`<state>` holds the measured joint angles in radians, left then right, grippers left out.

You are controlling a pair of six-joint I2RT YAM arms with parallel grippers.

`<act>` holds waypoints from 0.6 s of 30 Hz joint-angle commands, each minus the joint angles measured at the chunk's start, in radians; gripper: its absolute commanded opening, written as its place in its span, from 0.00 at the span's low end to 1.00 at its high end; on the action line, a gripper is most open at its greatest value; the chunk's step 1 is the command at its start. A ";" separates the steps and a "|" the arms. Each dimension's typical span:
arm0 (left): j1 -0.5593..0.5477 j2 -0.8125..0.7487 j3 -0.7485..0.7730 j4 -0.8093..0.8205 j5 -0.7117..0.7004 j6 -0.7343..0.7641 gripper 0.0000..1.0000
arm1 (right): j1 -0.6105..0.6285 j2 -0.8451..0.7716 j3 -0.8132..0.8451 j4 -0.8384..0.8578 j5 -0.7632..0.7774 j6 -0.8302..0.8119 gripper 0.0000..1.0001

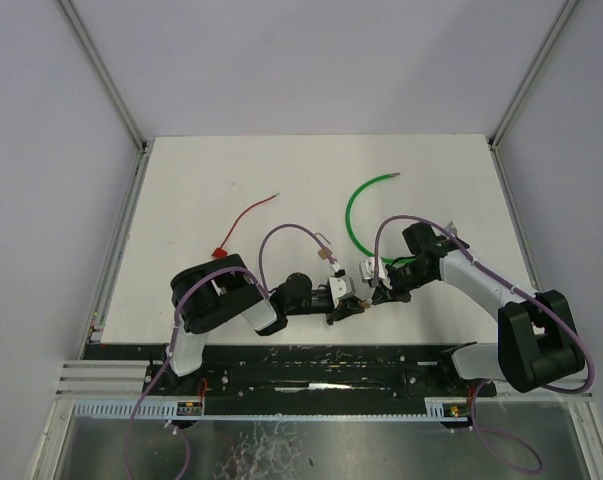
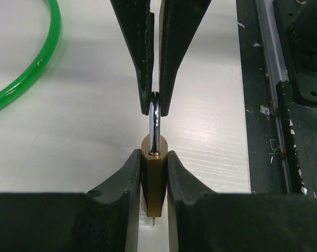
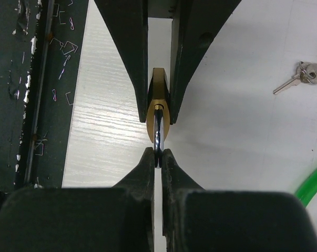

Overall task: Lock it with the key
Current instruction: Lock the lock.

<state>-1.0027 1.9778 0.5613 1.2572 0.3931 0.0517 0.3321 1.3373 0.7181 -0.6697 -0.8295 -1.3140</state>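
Top external view: one padlock is held between the two grippers by the table's near edge, with open room far and left. The left gripper is clamped on its brass body, and the right gripper pinches the shackle. One green cable and one red cable lie farther back. The right wrist view alone clearly shows the key bunch.

The surface was white with a faint wood grain. A thin red wire lay left of the middle, bent, with a small red tag at its near end. A green cable lay right of the middle in an open arc, well apart from the wire. A small bunch of keys lay flat on the white, apart from the cable. Along the near edge ran a dark strip, scuffed with white flecks, with loose staples scattered on it.
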 commanded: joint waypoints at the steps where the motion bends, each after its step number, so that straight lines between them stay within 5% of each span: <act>1: -0.004 0.002 0.059 0.047 -0.026 0.033 0.00 | 0.047 0.027 -0.007 -0.058 -0.068 -0.020 0.00; 18: -0.002 0.009 0.069 0.034 -0.037 0.031 0.00 | 0.094 0.061 -0.008 -0.005 -0.083 0.021 0.00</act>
<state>-0.9997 1.9774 0.5705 1.2415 0.4038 0.0570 0.3481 1.3571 0.7368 -0.6788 -0.8131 -1.3010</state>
